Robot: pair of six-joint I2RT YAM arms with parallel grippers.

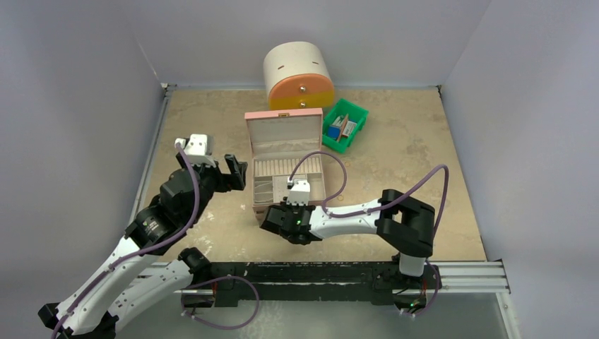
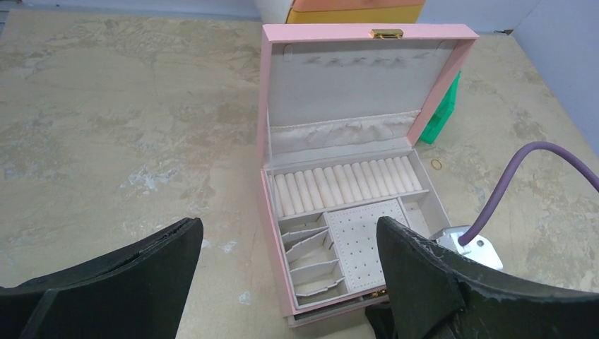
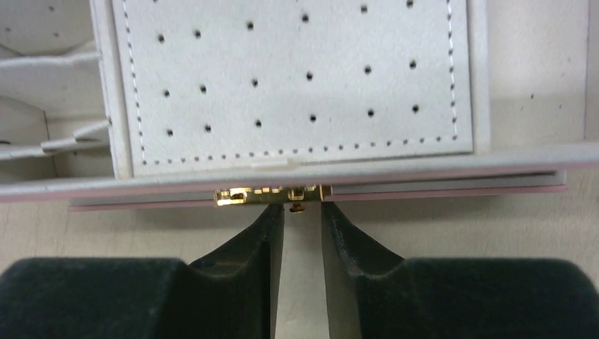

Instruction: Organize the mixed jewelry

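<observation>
An open pink jewelry box (image 1: pixel 282 131) is sitting in the middle of the desk (image 2: pixel 106 141). The right hand (image 3: pixel 302 212) is hovering at the box's front edge, its fingers a narrow gap apart just below the gold clasp (image 3: pixel 272 193). A tiny gold speck (image 3: pixel 297 207) is showing in that gap, clearly touching neither finger, so nothing is visibly being gripped. The left hand (image 2: pixel 288 229) is hovering left of the box, spread wide and carrying nothing. One small gold ring (image 2: pixel 436 164) is lying on the desk just right of the box. The step seems to be working at the box front. Doing it well likely means closing gently, staying square to the clasp, and not shoving the box backward.
</observation>
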